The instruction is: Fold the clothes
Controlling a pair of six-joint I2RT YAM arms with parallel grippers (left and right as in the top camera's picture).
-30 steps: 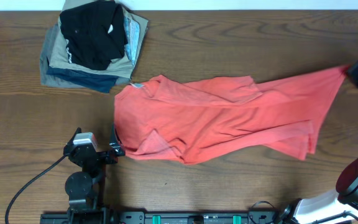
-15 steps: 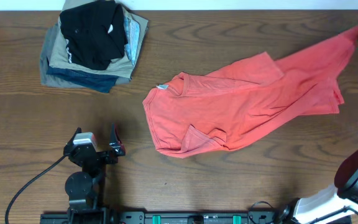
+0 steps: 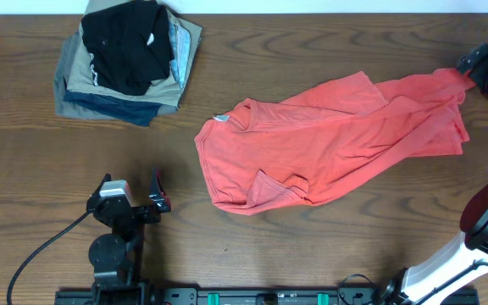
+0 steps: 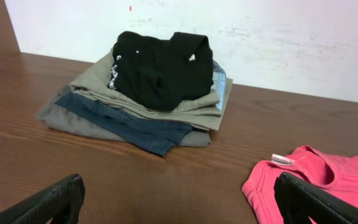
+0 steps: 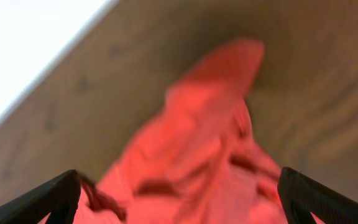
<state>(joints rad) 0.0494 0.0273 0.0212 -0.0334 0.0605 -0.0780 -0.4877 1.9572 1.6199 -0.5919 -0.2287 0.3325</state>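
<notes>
Item under inspection: one coral-red T-shirt (image 3: 337, 140), unfolded and rumpled. It lies flat on the brown wooden table (image 3: 312, 254), right of centre, running slantwise from near-left to far-right. The collar, with a small white tag (image 3: 220, 119), is at the left end. A sleeve is folded over at the near-left edge. The far-right end narrows to a bunched tip near the table's right edge.

Right gripper (image 3: 479, 68): positioned at that bunched tip. The right wrist view is blurred, but its fingers (image 5: 48, 199) stand wide apart at the frame corners, with red cloth lying loose below and between them. The jaws are not clamped on it. Whether a finger touches the cloth cannot be told.

Left gripper (image 3: 158, 193): near the left front of the table, just left of the shirt's collar end and apart from it. Its fingers (image 4: 303, 199) are spread wide with only bare table between them.

Other items: a pile of folded garments (image 3: 125, 63) at the far left, well apart from the shirt. A black garment (image 3: 125, 47) with small white marks is on top, with tan, grey and dark blue layers beneath. A white wall (image 4: 291, 37) stands behind the pile.
</notes>
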